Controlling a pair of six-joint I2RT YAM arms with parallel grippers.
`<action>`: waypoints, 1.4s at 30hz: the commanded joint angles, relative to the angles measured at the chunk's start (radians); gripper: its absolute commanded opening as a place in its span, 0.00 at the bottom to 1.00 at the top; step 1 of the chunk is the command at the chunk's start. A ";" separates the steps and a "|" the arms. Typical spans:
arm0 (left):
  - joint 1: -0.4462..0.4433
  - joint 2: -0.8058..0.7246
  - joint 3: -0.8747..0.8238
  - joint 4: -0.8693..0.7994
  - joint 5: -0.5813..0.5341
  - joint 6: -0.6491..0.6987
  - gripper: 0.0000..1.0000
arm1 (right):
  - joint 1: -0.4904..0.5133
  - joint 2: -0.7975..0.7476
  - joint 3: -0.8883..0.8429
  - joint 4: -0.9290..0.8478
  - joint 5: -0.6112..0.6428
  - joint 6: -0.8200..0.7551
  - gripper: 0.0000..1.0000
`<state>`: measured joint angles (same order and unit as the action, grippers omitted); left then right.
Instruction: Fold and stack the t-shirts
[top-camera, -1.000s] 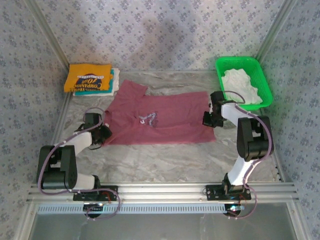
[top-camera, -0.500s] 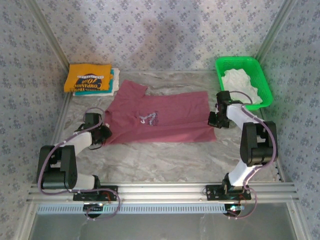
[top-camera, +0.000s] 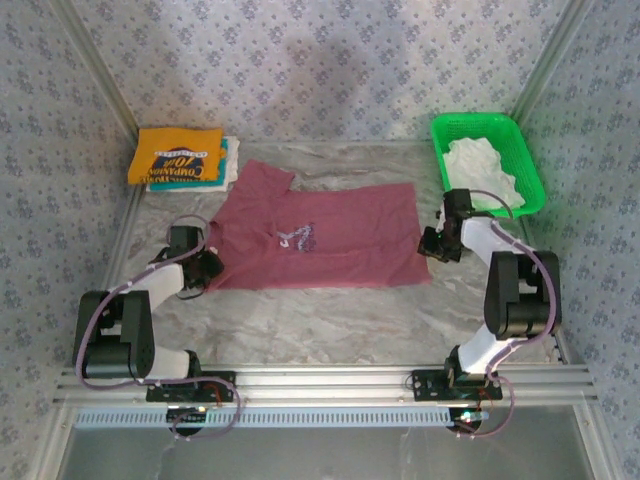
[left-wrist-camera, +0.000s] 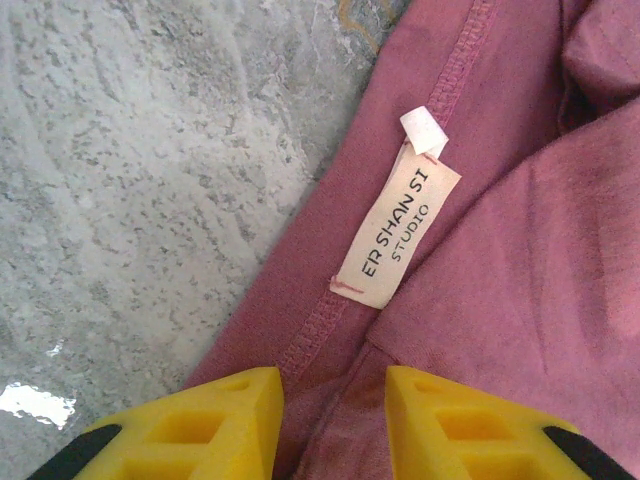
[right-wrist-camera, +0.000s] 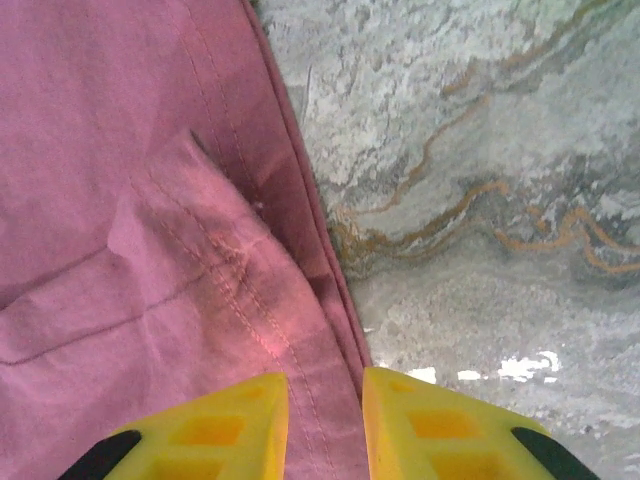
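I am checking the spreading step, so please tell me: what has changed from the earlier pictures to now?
The right arm swung outward, carrying the right gripper slightly rightward, to the very edge of the hem of the maroon t-shirt. Its fingers are opening. The left gripper, the folded stack and the green basket stayed put, and the t-shirt lies as before.

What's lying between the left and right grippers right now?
The maroon shirt, spread out, spans from left gripper to right gripper in the top view.
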<state>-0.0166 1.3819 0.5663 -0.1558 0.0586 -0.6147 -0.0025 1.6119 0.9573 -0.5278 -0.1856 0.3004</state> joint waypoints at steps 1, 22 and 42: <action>0.006 0.016 -0.032 -0.068 -0.024 -0.005 0.34 | -0.004 -0.014 -0.046 0.000 -0.081 0.014 0.29; 0.007 -0.009 -0.026 -0.074 -0.034 -0.013 0.35 | -0.066 -0.054 -0.140 -0.045 0.028 0.053 0.03; -0.239 -0.054 0.204 -0.192 -0.081 0.108 0.44 | 0.246 -0.100 0.031 -0.005 0.059 -0.040 0.35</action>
<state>-0.2104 1.2751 0.7216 -0.3374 -0.0059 -0.5690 0.1822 1.4796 0.9501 -0.5652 -0.0826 0.3325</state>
